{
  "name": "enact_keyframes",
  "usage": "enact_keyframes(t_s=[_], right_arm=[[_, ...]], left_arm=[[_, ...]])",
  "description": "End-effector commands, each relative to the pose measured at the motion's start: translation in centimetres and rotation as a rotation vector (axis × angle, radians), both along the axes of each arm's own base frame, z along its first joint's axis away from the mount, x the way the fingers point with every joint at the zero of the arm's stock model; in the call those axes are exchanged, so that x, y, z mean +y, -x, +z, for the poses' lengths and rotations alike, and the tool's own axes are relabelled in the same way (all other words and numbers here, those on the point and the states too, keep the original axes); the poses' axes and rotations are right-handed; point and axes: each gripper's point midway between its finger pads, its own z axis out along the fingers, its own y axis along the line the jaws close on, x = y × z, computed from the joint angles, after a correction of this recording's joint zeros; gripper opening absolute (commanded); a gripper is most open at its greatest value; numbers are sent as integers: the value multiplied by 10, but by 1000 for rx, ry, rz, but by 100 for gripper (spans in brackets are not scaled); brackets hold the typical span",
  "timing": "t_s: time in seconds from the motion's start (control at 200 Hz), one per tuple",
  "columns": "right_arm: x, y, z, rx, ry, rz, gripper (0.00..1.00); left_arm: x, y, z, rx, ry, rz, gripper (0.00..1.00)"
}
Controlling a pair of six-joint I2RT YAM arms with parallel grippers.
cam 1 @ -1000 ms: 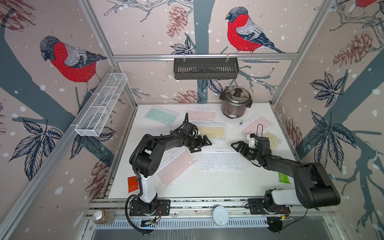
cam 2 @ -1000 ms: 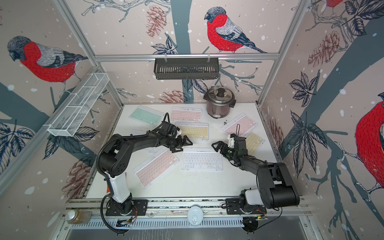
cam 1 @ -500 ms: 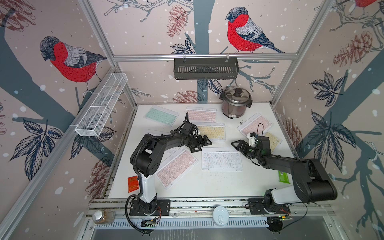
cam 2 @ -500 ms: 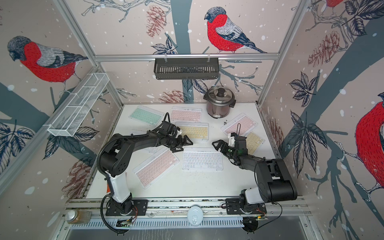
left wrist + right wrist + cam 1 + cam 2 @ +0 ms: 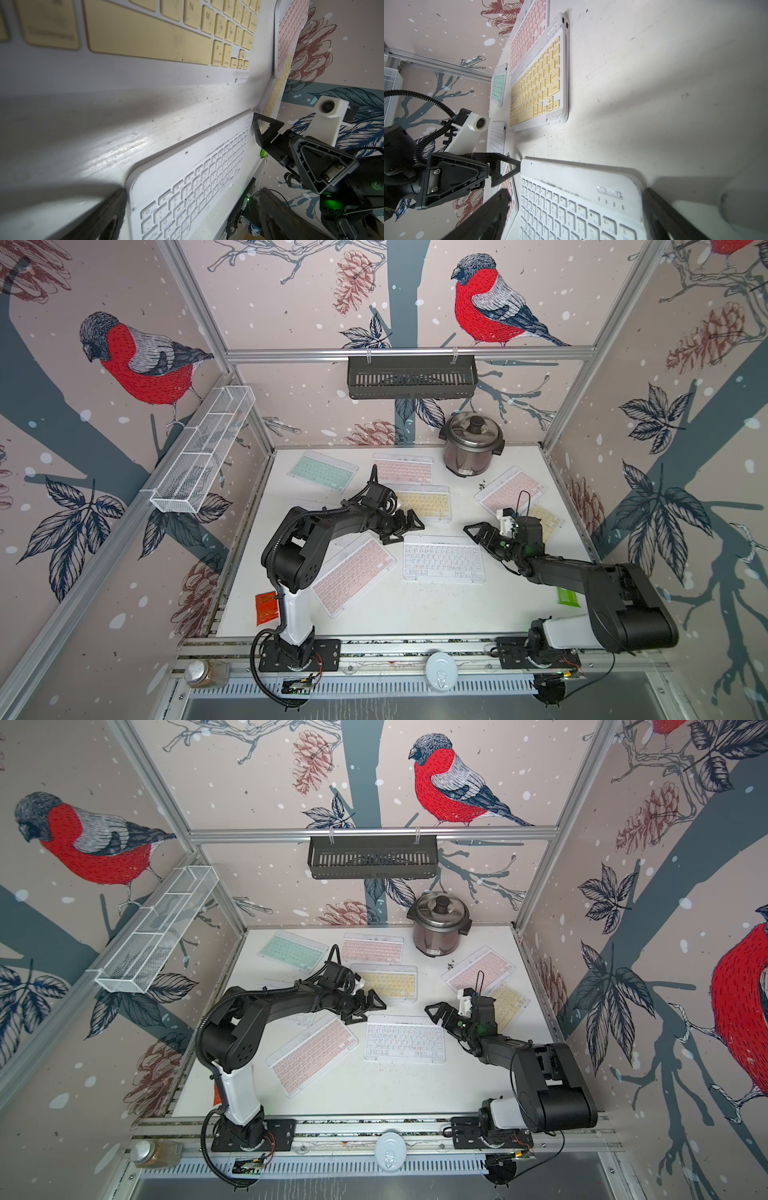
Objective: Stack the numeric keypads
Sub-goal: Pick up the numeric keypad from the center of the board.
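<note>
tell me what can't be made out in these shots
- hidden keypad: both top views show only slivers, the left arm covers the rest
- right yellow keypad: part under a pink keypad, part behind the right wrist camera
- left gripper: left wrist view shows two blurred fingers, cut off by the edge
- red packet: print too small in top views

Keypads (image 5: 323, 470) across table (image 5: 374, 614), cooker (image 5: 471, 443) behind, left tool (image 5: 408, 532), right tool (image 5: 478, 537) at middle keypad's (image 5: 444, 559) far corners

Pastel keypads (image 5: 444, 559), flat, scattered.
</note>
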Motion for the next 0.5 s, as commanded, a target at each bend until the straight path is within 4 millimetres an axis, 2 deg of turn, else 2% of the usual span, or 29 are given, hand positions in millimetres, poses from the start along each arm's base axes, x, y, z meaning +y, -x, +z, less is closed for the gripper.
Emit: enact_keyframes(t_s=[0.0, 0.265, 0.496], right_arm=[[17, 4, 23, -65, -92, 86, 100], [20, -3, 55, -131, -86, 92, 100], [25, -12, 67, -138, -77, 99, 100]], left_arm=[[13, 9, -25, 55, -103, 30, 98], [1, 5, -4, 48, 2, 63, 98], [-10, -5, 24, 24, 126, 115, 98]])
